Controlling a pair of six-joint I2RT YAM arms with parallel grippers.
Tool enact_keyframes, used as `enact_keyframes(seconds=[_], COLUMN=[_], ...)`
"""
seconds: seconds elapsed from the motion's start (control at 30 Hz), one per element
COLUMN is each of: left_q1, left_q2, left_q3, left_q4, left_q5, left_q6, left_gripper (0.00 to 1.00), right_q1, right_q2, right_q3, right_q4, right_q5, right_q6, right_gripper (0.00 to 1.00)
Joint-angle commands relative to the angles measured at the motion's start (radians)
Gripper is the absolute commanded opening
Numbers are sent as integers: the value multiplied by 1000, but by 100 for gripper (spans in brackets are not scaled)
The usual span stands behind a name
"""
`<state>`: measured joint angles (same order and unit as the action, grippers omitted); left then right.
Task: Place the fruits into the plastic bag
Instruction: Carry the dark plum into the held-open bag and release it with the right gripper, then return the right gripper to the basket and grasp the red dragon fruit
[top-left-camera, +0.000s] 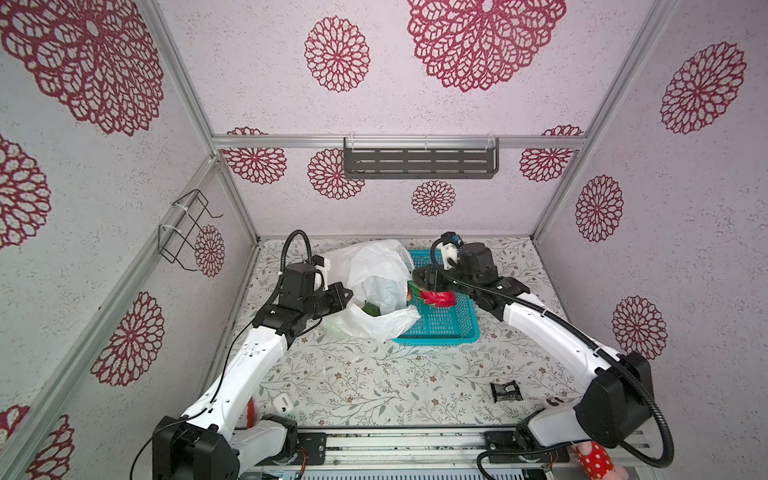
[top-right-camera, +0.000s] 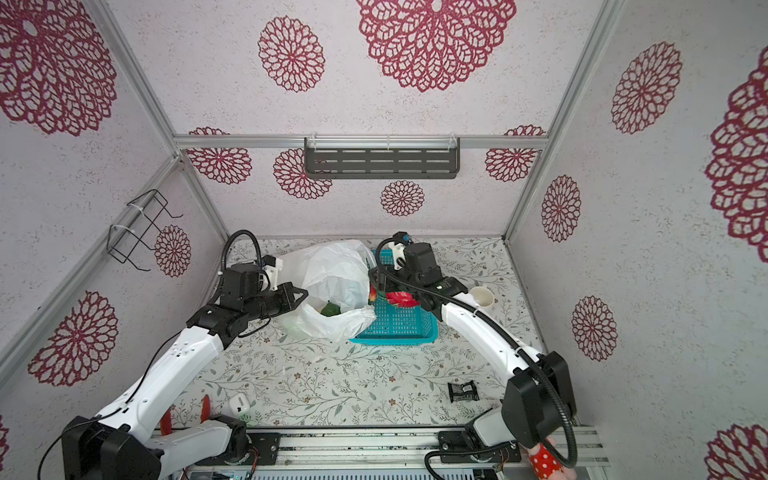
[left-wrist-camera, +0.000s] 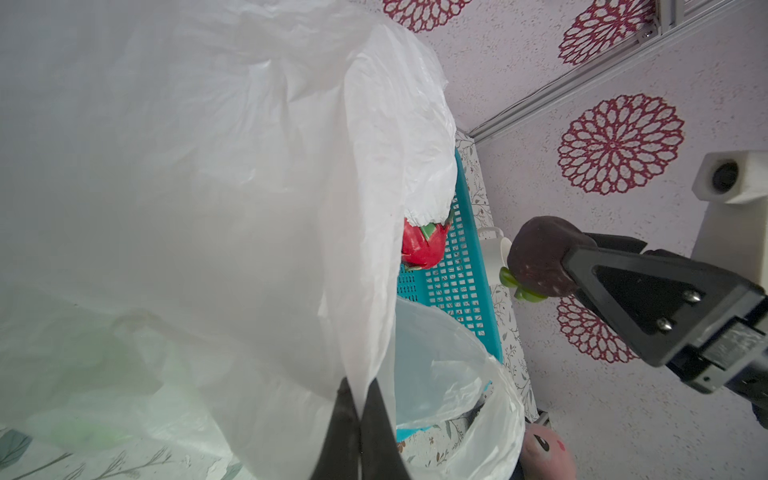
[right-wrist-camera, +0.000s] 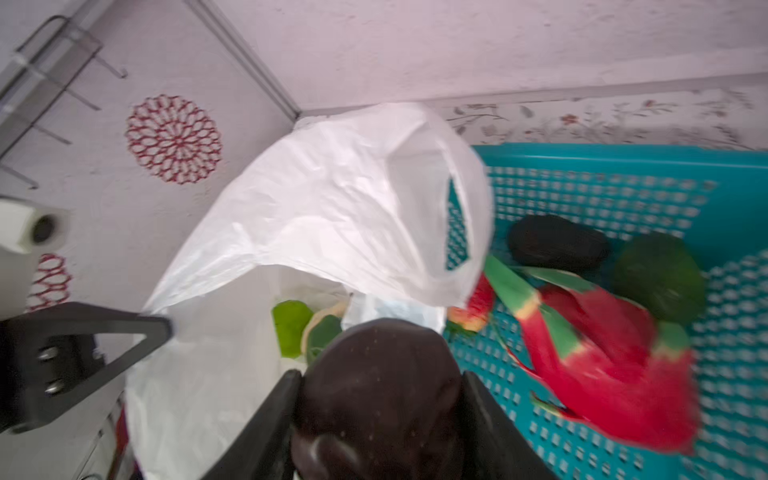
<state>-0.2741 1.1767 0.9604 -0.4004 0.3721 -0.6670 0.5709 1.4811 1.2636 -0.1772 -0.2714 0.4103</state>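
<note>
The right fingers (right-wrist-camera: 266, 428) are clamped on either side of a dark round fruit (left-wrist-camera: 540, 257), gripping it across its widest part with its green leaf cap left clear. It hangs in the air just above where the plastic bag (top-left-camera: 374, 270) meets the basket (top-left-camera: 440, 328). The fruit looks hard-skinned, glossy and light, so I judge it could squirt out of a loose grip but would take a short drop into the bag unharmed. The left fingers (left-wrist-camera: 340, 440) are pinched tight on the bag's thin rim, lifting one side so the mouth gapes. The film is limp and slippery. A fold of it droops over the opening, and only a pinch at the very edge gives it any shape. Inside the bag lies a green fruit (right-wrist-camera: 291, 328). In the basket lie a dragon fruit (right-wrist-camera: 602, 374), a small red-yellow fruit (right-wrist-camera: 473, 307), an avocado (right-wrist-camera: 557, 243) and a dark green fruit (right-wrist-camera: 660, 278). The dragon fruit is the bulky one, and its scales will likely give, so the middle of its body is the place to grip
</note>
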Motion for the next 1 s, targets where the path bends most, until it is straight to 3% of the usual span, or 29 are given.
enact_keyframes(seconds=[0.0,0.1,0.3,0.33,0.4,0.57,0.8,0.97], left_q1=[1,-2,-8,-8,-8,-8,-10,-9], left_q2=[-9,-18,-47,-54,-70,-99,-121,-166], left_q3=[21,19,11,9,2,-34,-61,-77], left_q4=[32,29,-10,-23,-49,-51,-60,-87], left_q5=[-3,-26,-79,-100,-147,-205,-292,-339], left_q6=[-12,-31,-76,-82,-97,-132,-165,-179], left_gripper=[0,0,0,0,0,0,0,0], right_q1=[67,125,177,180,182,176,112,-10], right_q2=[115,263,482,500,518,453,258,139], right_q3=[110,246,469,495,522,488,340,242], right_q4=[11,-135,-333,-349,-360,-314,-92,-7], right_q5=[-174,-242,-255,-249,-229,-140,-107,34], right_q6=[-88,-166,-240,-243,-236,-224,-116,-9], right_gripper=[33,33,37,41,63,75,77,81])
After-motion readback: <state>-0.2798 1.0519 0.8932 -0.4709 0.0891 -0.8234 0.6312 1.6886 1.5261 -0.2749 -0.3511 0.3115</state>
